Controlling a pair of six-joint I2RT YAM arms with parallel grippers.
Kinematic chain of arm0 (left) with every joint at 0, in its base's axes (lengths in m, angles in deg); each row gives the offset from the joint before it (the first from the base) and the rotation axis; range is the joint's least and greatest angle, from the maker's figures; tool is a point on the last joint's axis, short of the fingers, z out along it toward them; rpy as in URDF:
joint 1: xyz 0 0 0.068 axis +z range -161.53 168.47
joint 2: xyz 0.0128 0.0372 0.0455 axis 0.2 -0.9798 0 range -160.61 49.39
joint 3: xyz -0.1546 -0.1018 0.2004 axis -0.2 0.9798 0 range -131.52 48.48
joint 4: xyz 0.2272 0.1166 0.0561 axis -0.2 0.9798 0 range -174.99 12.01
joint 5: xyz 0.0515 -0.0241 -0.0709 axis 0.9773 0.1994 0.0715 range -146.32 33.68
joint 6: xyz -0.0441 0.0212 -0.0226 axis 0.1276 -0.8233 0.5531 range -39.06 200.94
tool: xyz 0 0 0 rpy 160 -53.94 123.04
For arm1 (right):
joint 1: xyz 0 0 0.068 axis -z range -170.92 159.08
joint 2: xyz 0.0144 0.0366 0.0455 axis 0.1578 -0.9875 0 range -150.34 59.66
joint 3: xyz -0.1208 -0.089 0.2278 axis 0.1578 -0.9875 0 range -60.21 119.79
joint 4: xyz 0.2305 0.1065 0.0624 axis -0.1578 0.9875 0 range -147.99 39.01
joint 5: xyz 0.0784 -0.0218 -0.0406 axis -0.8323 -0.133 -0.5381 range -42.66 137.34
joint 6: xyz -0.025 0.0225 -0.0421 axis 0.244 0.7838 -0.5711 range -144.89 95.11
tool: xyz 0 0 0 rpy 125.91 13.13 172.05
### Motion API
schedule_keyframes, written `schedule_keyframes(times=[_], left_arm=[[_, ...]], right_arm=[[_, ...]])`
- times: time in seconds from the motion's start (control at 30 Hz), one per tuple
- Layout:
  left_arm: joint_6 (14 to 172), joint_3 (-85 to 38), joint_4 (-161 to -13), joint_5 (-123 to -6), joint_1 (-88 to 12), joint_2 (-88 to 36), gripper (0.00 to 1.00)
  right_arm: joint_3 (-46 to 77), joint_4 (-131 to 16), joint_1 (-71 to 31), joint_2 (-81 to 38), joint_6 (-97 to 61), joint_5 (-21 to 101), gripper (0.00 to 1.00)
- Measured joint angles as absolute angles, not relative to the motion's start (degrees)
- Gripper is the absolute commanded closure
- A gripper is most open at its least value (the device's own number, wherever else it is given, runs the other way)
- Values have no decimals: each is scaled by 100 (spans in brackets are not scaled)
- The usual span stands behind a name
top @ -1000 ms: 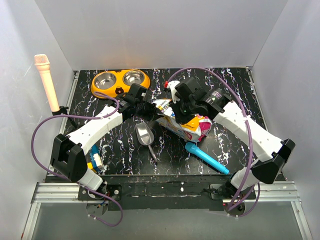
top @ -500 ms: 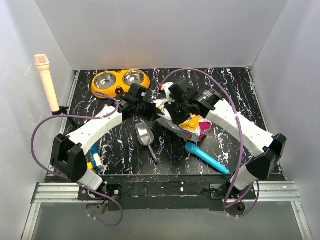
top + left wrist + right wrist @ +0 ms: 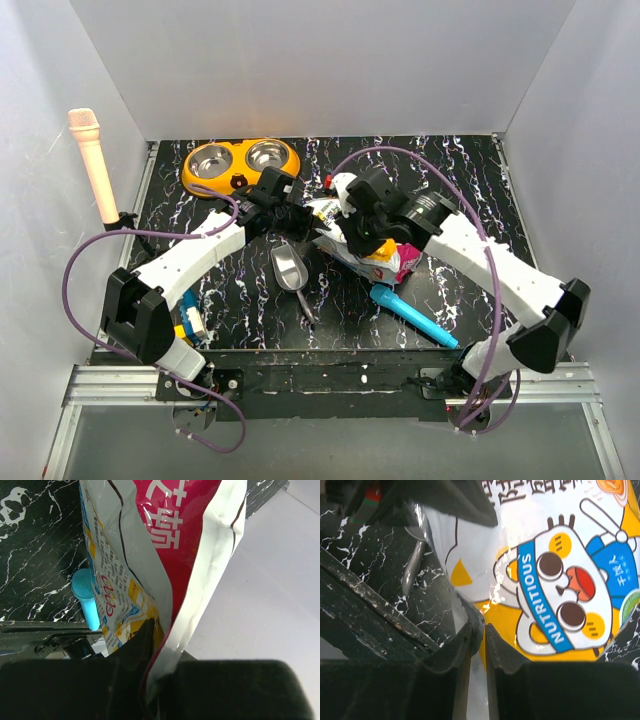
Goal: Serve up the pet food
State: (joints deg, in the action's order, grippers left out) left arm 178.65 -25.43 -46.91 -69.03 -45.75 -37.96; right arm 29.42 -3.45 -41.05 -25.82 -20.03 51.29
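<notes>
While both arms meet mid-table, the pouch (image 3: 355, 240) hangs between them.
Left gripper (image 3: 291, 213) clenches its left edge; right gripper (image 3: 477, 640) straddles a fold (fingers nearly together); pet food sits unseen inside.

Black marbled table (image 3: 460, 190) (white-veined) bears orange double bowl (image 3: 237, 162), scoop (image 3: 290, 270).

Left pincer (image 3: 291, 214) clamped; right pincer (image 3: 352, 238) jaws narrowly parted.
</notes>
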Motion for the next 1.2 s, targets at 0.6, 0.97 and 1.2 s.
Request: schedule_keyframes(times=[0.6, 0.97, 1.2], left_arm=[[17948, -2545, -4986, -6971, -4586, -3796, 100], [18018, -2549, -5165, -7002, -4608, -3798, 100], [18108, -2556, -5292, -7078, -4639, -3798, 100]], right_arm=[[2944, -231, -4238, -2660, -1896, 5170, 73], [2411, -806, -4428, -2280, -2265, 6641, 64], [1818, -1484, -4452, -1679, -2851, 7148, 63]])
